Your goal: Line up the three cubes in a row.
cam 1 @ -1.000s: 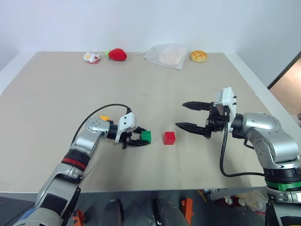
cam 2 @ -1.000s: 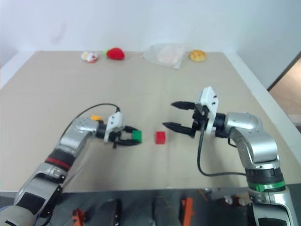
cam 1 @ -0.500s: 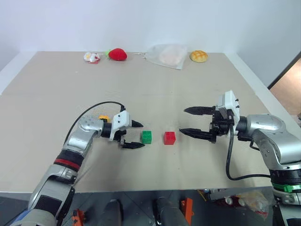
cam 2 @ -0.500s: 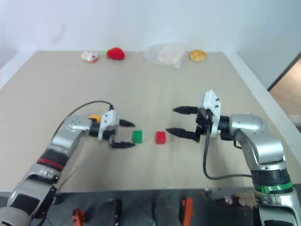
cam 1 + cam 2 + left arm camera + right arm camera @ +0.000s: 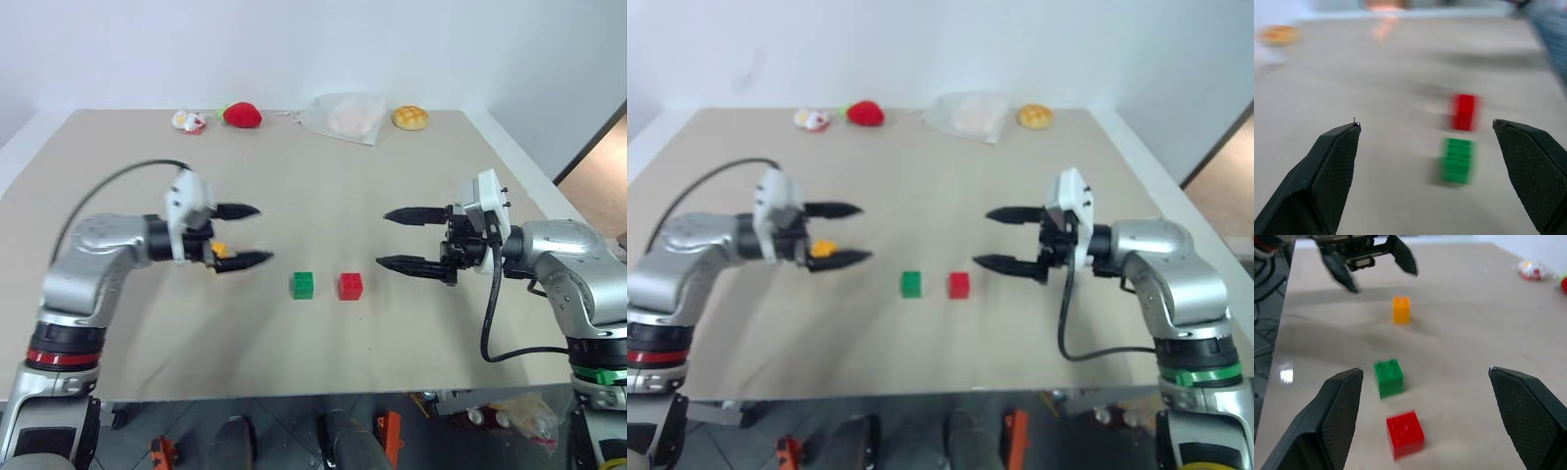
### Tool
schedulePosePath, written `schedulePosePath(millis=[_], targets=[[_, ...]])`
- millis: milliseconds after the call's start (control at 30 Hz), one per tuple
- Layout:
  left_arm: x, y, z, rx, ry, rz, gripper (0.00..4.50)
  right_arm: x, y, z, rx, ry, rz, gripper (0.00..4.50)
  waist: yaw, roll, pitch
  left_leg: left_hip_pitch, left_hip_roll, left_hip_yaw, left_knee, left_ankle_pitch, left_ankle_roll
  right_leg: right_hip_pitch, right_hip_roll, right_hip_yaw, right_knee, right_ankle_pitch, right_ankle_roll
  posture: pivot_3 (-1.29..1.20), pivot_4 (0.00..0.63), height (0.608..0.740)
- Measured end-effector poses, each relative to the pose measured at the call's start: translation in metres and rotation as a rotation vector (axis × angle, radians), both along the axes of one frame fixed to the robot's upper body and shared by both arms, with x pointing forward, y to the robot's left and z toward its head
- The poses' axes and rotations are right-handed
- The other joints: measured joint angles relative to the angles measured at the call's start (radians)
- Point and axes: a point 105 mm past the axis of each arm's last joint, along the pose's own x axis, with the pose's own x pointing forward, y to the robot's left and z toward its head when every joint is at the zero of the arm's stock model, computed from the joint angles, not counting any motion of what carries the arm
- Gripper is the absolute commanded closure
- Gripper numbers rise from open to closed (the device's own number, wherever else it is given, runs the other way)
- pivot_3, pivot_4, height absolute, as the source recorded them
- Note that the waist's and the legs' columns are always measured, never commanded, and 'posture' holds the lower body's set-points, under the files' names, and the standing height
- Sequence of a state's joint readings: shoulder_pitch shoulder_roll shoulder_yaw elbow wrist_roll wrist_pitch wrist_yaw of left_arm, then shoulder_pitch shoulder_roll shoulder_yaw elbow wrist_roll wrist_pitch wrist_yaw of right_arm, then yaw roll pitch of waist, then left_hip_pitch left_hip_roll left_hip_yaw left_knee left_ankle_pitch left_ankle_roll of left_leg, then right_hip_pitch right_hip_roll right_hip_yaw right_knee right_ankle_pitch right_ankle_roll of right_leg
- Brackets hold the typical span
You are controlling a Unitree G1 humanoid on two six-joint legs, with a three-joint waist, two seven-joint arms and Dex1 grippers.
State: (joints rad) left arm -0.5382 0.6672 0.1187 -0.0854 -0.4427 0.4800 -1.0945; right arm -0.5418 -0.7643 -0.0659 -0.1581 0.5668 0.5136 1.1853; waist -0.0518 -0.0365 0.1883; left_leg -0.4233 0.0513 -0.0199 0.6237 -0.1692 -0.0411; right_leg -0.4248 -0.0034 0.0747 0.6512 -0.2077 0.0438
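The three cubes, small studded plastic bricks, are seen on the matte beige table. The yellow-orange cube lies just behind the spread, empty left gripper. The green cube sits past its fingertips, with the red cube beside it, just short of the right gripper, likewise spread and empty.
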Motion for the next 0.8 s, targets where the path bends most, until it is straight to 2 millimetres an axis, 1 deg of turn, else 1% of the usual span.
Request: schedulePosePath(millis=[100,167,300,400,533,700,800], targets=[[0.005,0.029,-0.004,-0.034,0.001,0.161,0.02,-0.004,0.013,-0.004,0.007,0.009,0.047,0.21,0.003,0.000,0.000,0.000,0.000,0.000,-0.001,0.000,0.000,0.000,0.000,0.000,0.000,0.000,0.000,0.00,0.150,0.739],[0.004,0.046,-0.018,-0.043,0.025,0.255,0.02,-0.007,0.025,-0.009,0.004,0.022,0.088,0.21,0.003,0.000,0.000,-0.001,0.000,0.000,-0.001,0.000,0.000,-0.001,0.000,0.000,0.000,-0.001,-0.001,0.00,0.150,0.739],[0.000,0.058,-0.040,-0.034,0.067,0.328,0.02,-0.010,0.034,-0.011,0.008,0.023,0.117,0.21,0.008,0.000,0.000,-0.001,0.000,0.000,-0.001,0.000,0.000,-0.001,-0.001,0.000,0.000,-0.001,-0.001,0.00,0.150,0.739],[-0.005,0.061,-0.058,-0.036,0.106,0.370,0.02,-0.012,0.041,-0.014,-0.010,0.006,0.130,0.21,0.007,0.000,0.000,-0.001,0.000,0.001,0.000,0.000,0.000,-0.001,-0.001,0.000,0.000,-0.001,-0.001,0.00,0.150,0.739],[-0.005,0.056,-0.080,-0.034,0.127,0.425,0.02,-0.014,0.052,-0.016,-0.006,-0.015,0.143,0.21,0.008,0.000,0.000,-0.001,0.000,0.000,0.000,0.000,0.000,-0.001,-0.001,0.000,0.000,0.000,-0.001,0.00,0.150,0.739],[0.002,0.054,-0.085,-0.056,0.099,0.508,0.02,-0.015,0.062,-0.019,0.004,-0.015,0.152,0.21,0.007,-0.001,0.000,-0.001,0.000,0.001,0.000,0.000,0.000,-0.001,-0.001,0.000,0.000,0.000,-0.001,0.00,0.150,0.739],[0.005,0.054,-0.085,-0.072,0.093,0.538,0.02,-0.016,0.063,-0.018,0.004,-0.020,0.155,0.21,0.007,-0.001,0.000,-0.001,0.000,0.001,0.000,0.000,0.000,-0.001,-0.001,0.000,0.000,0.000,-0.001,0.00,0.150,0.739]])
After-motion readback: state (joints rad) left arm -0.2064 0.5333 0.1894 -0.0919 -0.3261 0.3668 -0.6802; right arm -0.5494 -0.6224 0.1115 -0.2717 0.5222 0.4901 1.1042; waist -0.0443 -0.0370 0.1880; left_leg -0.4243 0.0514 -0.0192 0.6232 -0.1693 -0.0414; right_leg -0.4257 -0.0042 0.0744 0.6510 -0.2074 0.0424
